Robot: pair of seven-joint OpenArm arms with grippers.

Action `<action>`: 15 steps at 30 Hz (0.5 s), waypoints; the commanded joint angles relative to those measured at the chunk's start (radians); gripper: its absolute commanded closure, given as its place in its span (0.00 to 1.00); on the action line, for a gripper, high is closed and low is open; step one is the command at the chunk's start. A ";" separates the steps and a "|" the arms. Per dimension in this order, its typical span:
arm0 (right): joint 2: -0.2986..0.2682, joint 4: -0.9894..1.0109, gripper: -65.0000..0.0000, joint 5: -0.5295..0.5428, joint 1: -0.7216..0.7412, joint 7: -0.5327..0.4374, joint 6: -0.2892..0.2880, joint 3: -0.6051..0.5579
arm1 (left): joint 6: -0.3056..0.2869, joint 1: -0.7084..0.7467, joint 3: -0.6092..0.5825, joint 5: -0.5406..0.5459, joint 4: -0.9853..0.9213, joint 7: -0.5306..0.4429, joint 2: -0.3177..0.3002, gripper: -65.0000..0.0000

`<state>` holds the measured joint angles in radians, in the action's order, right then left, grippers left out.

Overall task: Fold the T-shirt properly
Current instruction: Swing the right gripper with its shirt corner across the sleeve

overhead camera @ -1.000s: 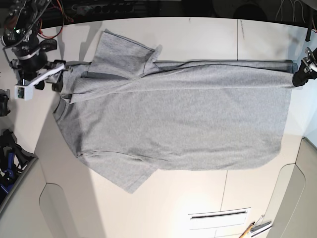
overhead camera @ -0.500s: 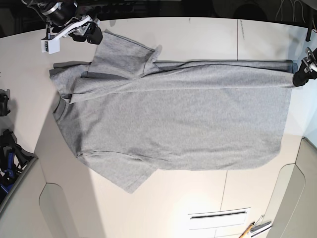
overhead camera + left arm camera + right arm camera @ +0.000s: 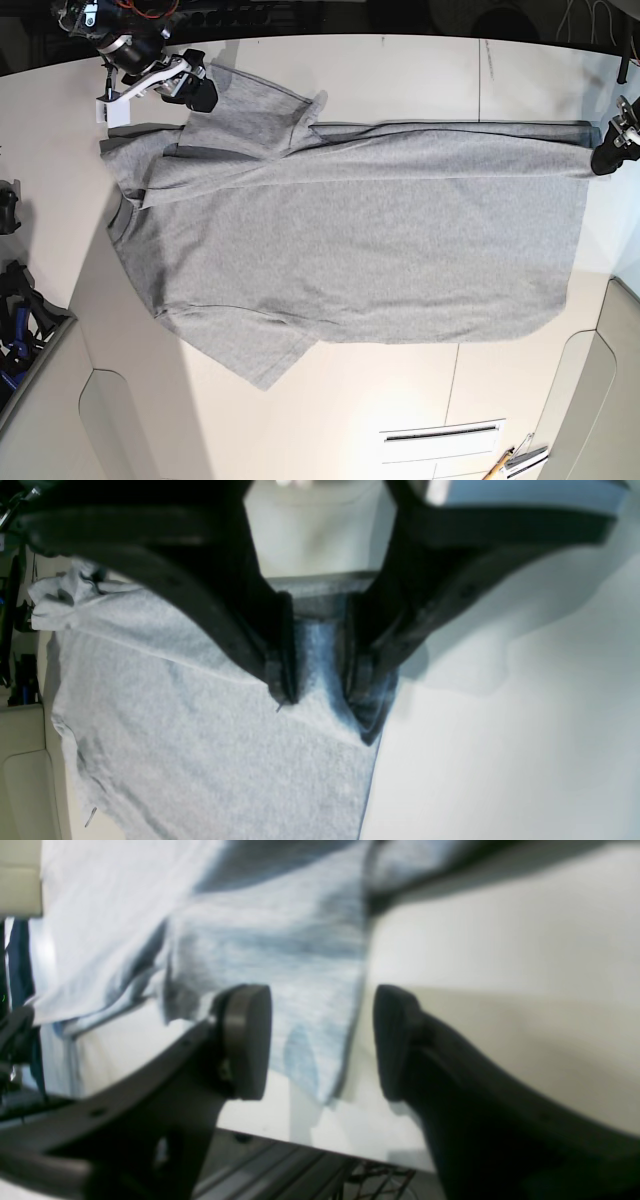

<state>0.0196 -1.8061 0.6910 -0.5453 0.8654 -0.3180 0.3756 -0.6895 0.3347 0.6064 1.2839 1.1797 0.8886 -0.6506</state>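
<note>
grey t-shirt (image 3: 350, 250) hem in left gripper (image 3: 317, 690), right gripper (image 3: 320, 1040) agape

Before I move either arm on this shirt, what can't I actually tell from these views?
- Left gripper: its fingers straddle the T-shirt hem; the wrist view doesn't settle a real pinch, and base view cuts it at the edge.
- Right gripper: open over the sleeve edge; contact is lost in blur.
- Lower shirt layers: hidden by the top layer.
- Table bottom-edge items: too small.
</note>
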 commanded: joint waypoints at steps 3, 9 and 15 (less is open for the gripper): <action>0.000 -0.005 0.49 -0.011 -0.015 0.037 -0.001 -0.064 | -0.009 -0.005 0.011 0.025 0.013 -0.021 -0.026 0.70; 0.000 -0.005 0.49 -0.045 -0.017 0.036 0.000 -0.176 | -0.009 -0.005 0.011 0.024 0.013 -0.021 -0.026 0.70; 0.000 -0.005 0.55 -0.044 -0.017 0.032 0.000 -0.195 | -0.009 -0.005 0.011 0.024 0.013 -0.021 -0.026 0.70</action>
<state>0.0196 -1.8057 0.6594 -0.5537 0.8803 -0.3218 0.1802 -0.6895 0.3347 0.6064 1.2842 1.1797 0.8886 -0.6510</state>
